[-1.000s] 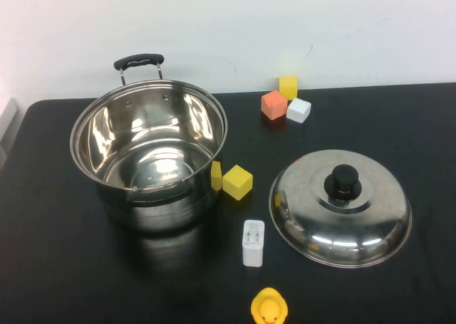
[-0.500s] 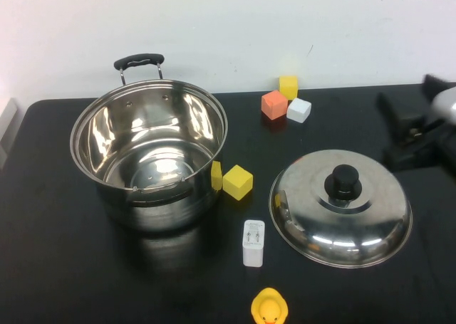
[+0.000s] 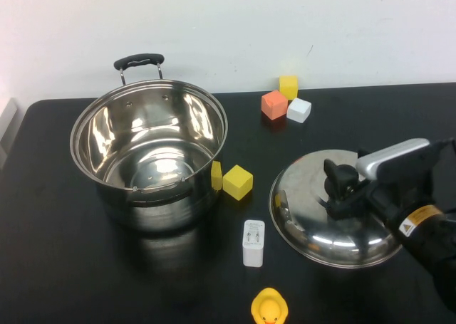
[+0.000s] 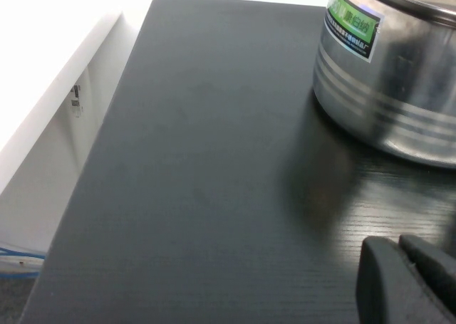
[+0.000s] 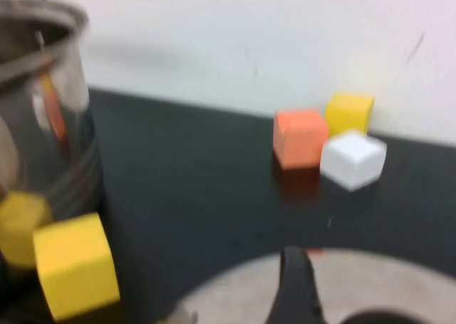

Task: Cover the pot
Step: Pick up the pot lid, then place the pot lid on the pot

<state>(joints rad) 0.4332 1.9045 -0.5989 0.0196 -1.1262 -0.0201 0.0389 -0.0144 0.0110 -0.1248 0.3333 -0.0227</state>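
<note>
The open steel pot (image 3: 149, 153) with a black handle stands at the left of the black table. Its side also shows in the left wrist view (image 4: 392, 75). The domed steel lid (image 3: 306, 221) lies flat at the right, with a black knob (image 3: 348, 180) on top. My right gripper (image 3: 336, 190) is low over the lid, open, with a finger on either side of the knob. In the right wrist view one finger (image 5: 296, 288) stands over the lid (image 5: 235, 295). My left gripper (image 4: 402, 267) is shut and empty, low over the table beside the pot, out of the high view.
A yellow cube (image 3: 237, 181) sits beside the pot. A white charger (image 3: 253, 243) and a rubber duck (image 3: 269, 307) lie near the front. Orange (image 3: 273, 105), yellow (image 3: 288, 86) and white (image 3: 298, 110) cubes sit at the back.
My right arm has come in from the right edge and moved down over the lid, so its open fingers now straddle the knob. The pot and the lid have not moved.
</note>
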